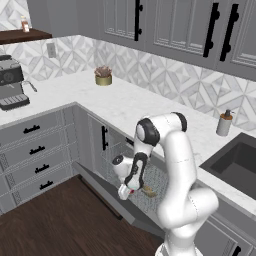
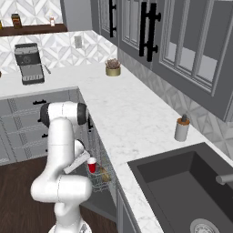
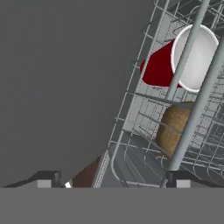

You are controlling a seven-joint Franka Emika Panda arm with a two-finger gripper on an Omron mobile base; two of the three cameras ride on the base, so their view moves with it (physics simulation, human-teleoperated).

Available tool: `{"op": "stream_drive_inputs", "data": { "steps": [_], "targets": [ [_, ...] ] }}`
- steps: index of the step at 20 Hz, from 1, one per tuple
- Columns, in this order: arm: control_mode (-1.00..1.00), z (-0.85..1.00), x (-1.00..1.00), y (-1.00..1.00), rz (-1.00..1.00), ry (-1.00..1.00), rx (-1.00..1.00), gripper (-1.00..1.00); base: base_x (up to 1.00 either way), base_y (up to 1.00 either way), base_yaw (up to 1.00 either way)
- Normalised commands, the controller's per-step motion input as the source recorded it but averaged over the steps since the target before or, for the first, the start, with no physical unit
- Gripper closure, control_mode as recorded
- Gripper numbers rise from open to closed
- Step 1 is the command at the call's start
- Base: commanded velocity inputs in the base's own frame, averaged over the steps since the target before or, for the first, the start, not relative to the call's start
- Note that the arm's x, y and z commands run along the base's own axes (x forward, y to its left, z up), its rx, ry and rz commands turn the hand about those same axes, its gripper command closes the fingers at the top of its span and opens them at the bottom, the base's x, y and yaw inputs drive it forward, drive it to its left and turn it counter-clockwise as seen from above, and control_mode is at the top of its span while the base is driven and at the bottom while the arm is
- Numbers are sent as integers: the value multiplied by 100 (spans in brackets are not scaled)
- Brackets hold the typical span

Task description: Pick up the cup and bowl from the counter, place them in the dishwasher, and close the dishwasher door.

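The hand [image 3: 113,179] hangs low over the pulled-out rack [image 3: 144,131] of the dishwasher [image 1: 125,165], its two tips spread wide with nothing between them. Just ahead of the tips, past a couple of rack wires, sits the cup [image 3: 175,65], lying tilted in the basket with its white mouth turned toward the camera; nearer the hand and right beside the cup rests the bowl [image 3: 175,127], tan and round, though the wires cross it so I can't say for sure whether the two touch. Both look like light, stiff pieces: the cup thin plastic and smooth, likely to squirm or flex under a hard pinch, best taken across its rim or upper wall; the bowl wood-like, grippier, best taken by one edge of its rim. With both in the rack, what seems left is the dishwasher door [image 1: 107,195], lying dropped open below the hand: a flat, rigid, heavier panel with no obvious handle here, so a push under its free edge looks the likely way.
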Motion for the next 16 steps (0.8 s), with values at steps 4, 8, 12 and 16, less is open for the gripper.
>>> {"op": "stream_drive_inputs", "data": {
  "steps": [4,8,12,16],
  "targets": [
    [-100,-86,18,44,7,0,-13,-100,0,0,0],
    [-100,-68,72,-11,0,11,-4,-100,0,0,0],
    [-100,-29,99,-61,0,10,-1,-100,0,0,0],
    [-100,3,72,-57,0,0,-2,-100,0,0,0]
  ]
}}
